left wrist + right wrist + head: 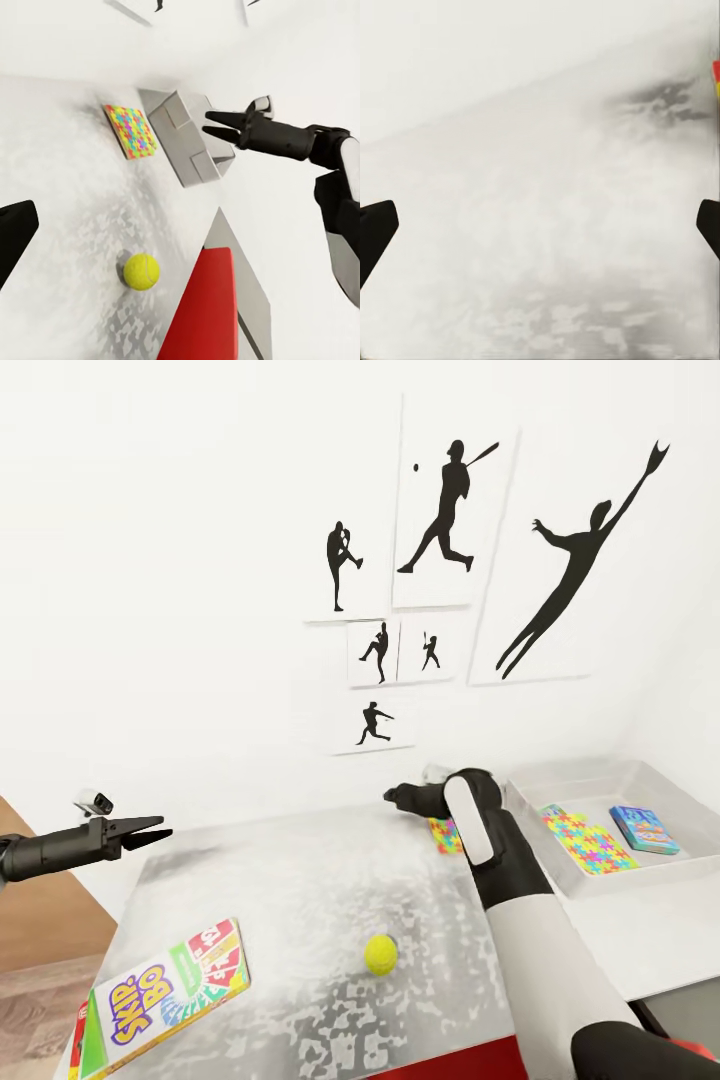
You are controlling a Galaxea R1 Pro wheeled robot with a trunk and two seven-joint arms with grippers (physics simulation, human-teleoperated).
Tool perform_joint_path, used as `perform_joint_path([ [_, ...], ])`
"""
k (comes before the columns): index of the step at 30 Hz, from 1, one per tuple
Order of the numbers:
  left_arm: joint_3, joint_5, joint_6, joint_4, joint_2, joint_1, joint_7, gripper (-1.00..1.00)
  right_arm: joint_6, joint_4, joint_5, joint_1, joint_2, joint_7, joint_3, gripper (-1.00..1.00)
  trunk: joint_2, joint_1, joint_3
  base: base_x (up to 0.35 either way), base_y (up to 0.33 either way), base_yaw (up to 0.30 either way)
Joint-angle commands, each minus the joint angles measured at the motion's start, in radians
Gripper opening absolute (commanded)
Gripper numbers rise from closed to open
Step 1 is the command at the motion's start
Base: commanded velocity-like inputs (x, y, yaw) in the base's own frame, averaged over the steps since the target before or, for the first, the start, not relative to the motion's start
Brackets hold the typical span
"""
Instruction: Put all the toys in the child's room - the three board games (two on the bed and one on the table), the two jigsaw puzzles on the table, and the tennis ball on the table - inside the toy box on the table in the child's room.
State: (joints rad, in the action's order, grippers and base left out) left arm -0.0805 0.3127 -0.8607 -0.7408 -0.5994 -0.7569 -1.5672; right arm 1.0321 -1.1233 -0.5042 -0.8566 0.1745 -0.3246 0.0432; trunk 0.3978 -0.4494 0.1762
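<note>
The SKIP-BO board game (165, 995) lies flat at the table's near left corner. The tennis ball (380, 954) (141, 271) rests near the middle of the table (300, 880). At the far right stands the toy box (600, 785) (187, 135), holding a jigsaw puzzle (588, 840) and a bluish board game (645, 828). A second jigsaw puzzle (445, 835) (131, 131) lies on the table beside the box, partly hidden by my right arm. My right gripper (395, 795) (214, 126) hovers open just past that puzzle, holding nothing. My left gripper (150, 832) is open in the air over the table's left edge.
Black athlete posters (450, 560) hang on the white wall behind the table. A red chair (206, 307) stands against the table's near side. Wood floor (40, 930) shows at the left. A thin red edge (78, 1035) peeks out beside the SKIP-BO box.
</note>
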Motion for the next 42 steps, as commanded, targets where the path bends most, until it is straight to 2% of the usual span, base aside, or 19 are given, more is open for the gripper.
perform_joint_path([
  [1,0.001,0.0,-0.011,0.0,0.0,-0.001,-0.004,1.0,0.002,0.004,-0.01,-0.002,0.0,-0.023,0.006,1.0,0.002,-0.001,0.002,0.0,0.0,0.0],
  [6,0.001,0.0,-0.011,0.0,0.0,-0.001,-0.004,1.0,0.0,0.012,-0.011,-0.002,0.0,-0.063,0.022,1.0,0.002,-0.001,0.002,-0.019,0.0,0.139],
  [12,0.002,0.0,-0.011,0.0,0.0,-0.001,-0.004,1.0,-0.001,0.018,-0.012,-0.002,0.0,-0.075,0.037,1.0,0.002,-0.001,0.002,-0.087,0.024,0.263],
  [22,0.002,0.0,-0.011,0.0,0.001,0.0,-0.004,1.0,-0.001,0.027,-0.012,-0.002,0.0,-0.077,0.041,1.0,0.002,-0.001,0.003,-0.042,0.025,0.289],
  [38,0.002,-0.002,-0.011,0.0,0.001,-0.001,-0.004,1.0,-0.001,0.058,-0.012,-0.002,0.0,-0.077,0.038,1.0,0.002,-0.001,0.011,-0.084,0.131,0.286],
  [42,0.002,-0.003,-0.011,0.0,0.001,-0.001,-0.004,1.0,-0.002,0.06,-0.012,-0.002,0.0,-0.077,0.035,1.0,0.002,-0.001,0.012,-0.066,0.149,0.125],
])
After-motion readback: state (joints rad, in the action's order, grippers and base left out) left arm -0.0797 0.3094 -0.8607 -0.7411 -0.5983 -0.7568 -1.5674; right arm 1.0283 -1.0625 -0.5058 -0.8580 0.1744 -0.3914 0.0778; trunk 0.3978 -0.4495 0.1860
